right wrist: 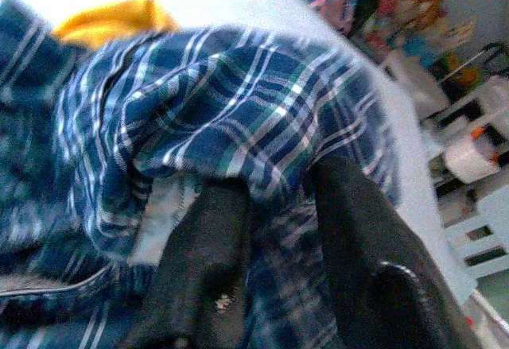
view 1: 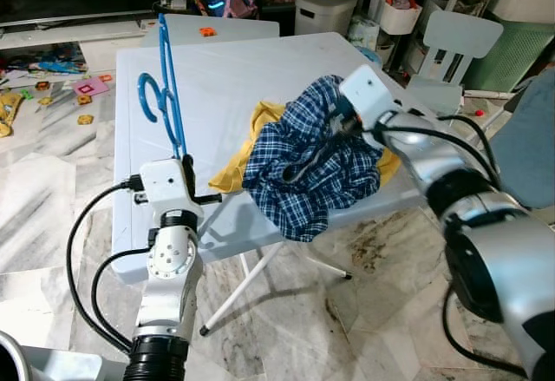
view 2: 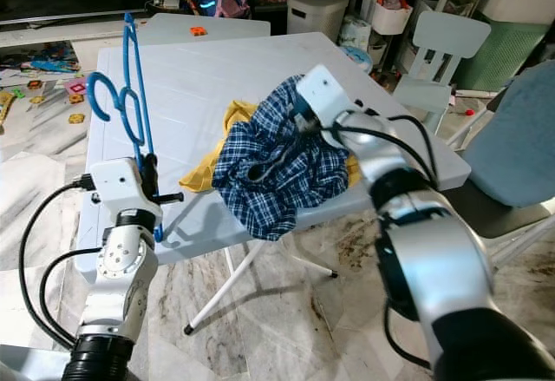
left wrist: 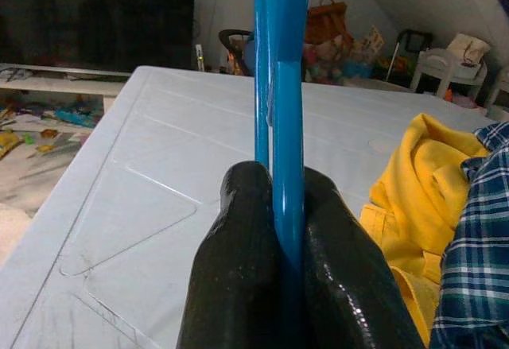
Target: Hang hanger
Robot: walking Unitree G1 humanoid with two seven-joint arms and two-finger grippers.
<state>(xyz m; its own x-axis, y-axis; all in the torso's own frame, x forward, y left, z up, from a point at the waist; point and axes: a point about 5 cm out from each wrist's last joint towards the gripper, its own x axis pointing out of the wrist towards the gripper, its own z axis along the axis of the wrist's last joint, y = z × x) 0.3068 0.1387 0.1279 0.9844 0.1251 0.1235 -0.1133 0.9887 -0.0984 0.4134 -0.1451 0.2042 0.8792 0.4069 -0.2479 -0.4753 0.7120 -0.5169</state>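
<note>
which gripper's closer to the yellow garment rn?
Right. The right gripper is pinching the plaid shirt heaped directly over the yellow garment. The left gripper holds the blue hanger upright off to the garment's side, above the table.

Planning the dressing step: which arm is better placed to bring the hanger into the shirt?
Left. Its gripper is shut on the blue hanger, held upright over the table. The right gripper is busy, its jaws bunched into the plaid shirt.
</note>
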